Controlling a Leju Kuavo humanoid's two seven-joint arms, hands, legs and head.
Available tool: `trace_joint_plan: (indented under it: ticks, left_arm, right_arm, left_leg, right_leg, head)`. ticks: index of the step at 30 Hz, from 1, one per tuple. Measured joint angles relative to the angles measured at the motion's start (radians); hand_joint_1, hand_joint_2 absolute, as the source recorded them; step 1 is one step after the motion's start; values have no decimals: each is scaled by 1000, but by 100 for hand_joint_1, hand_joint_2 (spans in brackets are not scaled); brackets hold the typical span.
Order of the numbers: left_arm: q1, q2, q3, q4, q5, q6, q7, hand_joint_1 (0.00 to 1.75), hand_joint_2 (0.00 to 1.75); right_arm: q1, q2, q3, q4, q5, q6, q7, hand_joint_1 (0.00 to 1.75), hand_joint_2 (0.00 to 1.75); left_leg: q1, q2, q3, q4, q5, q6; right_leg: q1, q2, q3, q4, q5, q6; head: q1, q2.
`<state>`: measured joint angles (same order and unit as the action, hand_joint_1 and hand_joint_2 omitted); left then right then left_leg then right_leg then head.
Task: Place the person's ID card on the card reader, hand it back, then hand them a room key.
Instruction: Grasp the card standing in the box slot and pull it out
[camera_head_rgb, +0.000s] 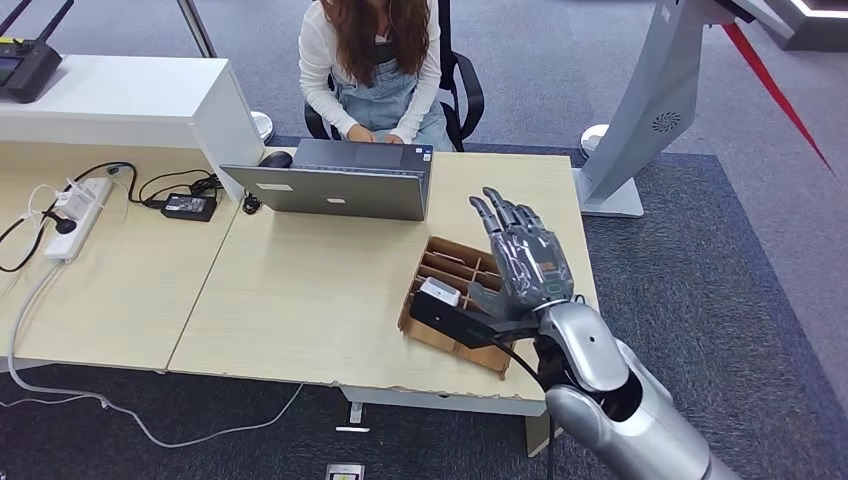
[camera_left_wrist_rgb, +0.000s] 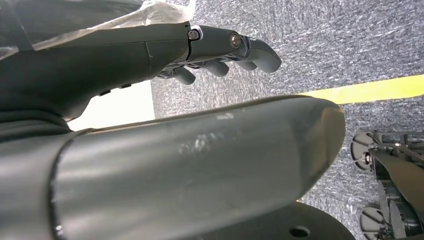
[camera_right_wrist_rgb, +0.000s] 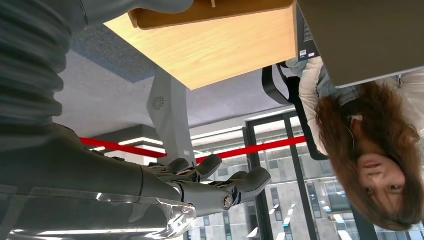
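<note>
While the right hand (camera_head_rgb: 522, 262) is up over the right end of the table (camera_head_rgb: 300, 290), its fingers are stretched out and spread apart with nothing in them, palm side facing away from the camera in the head view. It's hovering right above the cardboard organizer box (camera_head_rgb: 455, 268), the one with slotted dividers sitting near the table's front right corner. Over the near edge of that box, just under the thumb, there's a flat black device with a small white piece on top of it; the black device is the right wrist's camera and its mount. It's attached to the hand's wrist and moves with it. I honestly can't tell what the white piece is, too small to read.

The left hand (camera_left_wrist_rgb: 220, 52) is hanging low over grey carpet, fingers loosely curled a bit but apart, holding nothing.

Further out on the table: an open grey laptop (camera_head_rgb: 335, 180) at the far edge, with a person (camera_head_rgb: 375, 70) sitting behind it in an office chair, hands at the keyboard. A black mouse (camera_head_rgb: 275, 159) sits just left of the laptop. Off to the left there's a black power brick (camera_head_rgb: 188, 207) and a white power strip (camera_head_rgb: 75, 220) with cables running off it
</note>
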<state>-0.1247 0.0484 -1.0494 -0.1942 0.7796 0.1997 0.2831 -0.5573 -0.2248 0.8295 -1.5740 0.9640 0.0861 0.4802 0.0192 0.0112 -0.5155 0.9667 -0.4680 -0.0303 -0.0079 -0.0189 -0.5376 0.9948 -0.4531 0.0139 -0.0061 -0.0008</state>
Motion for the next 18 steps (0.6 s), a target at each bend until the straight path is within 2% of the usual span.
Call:
trace_joint_plan:
  ticks: [6,18]
  left_arm:
    - [0,-1,2,0,0,-1,0,0,0]
    - [0,-3,2,0,0,-2,0,0,0]
  right_arm:
    - [-4,20,20,28,45,9,-3,32,175]
    - [-14,42,55,102,55,12,-4,45,175]
  left_leg:
    - [0,0,0,0,0,0]
    - [0,0,0,0,0,0]
  right_leg:
    - [0,0,0,0,0,0]
    - [0,0,0,0,0,0]
  head:
    - [0,0]
    - [0,0]
